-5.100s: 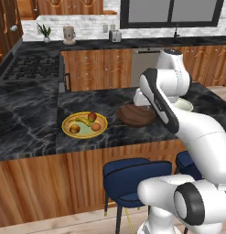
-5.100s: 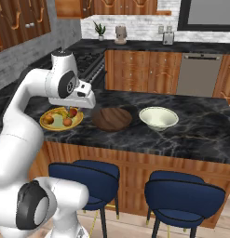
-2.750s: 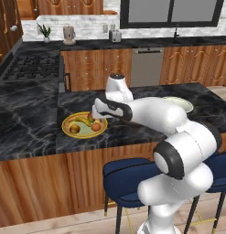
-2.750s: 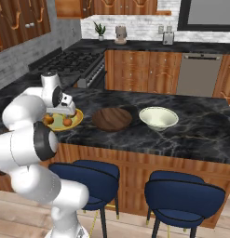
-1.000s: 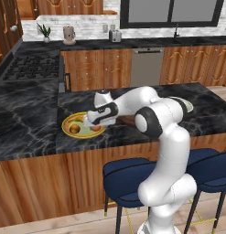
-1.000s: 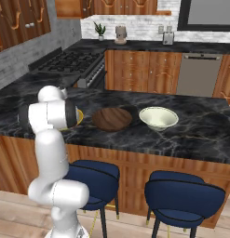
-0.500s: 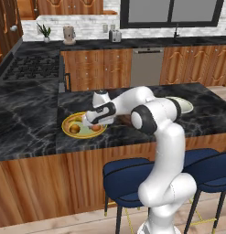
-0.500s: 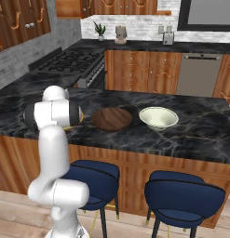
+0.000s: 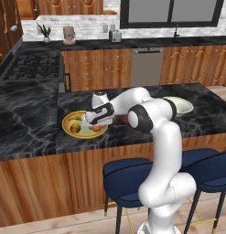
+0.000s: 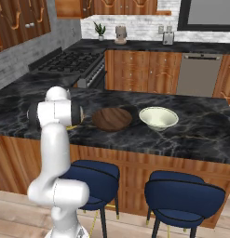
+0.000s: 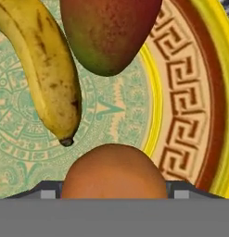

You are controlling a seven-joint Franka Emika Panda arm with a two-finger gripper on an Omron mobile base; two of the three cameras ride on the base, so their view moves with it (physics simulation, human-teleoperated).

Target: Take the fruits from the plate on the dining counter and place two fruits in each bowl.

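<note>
The yellow-rimmed plate lies on the dining counter. On it lie a yellow banana, a reddish mango, an orange round fruit and a brownish-orange round fruit. My gripper is down over the plate's near side. Its fingertips sit against both sides of the orange round fruit, which rests on the plate. The cream bowl and the dark wooden bowl stand to the plate's right.
My arm blocks the plate in the right base view. Blue stools stand below the counter's front edge. A stove sits at the back left, and the wall counter runs behind.
The jaws have narrowed onto the orange round fruit. The hand has stayed low over the plate and the fruits have not shifted.
</note>
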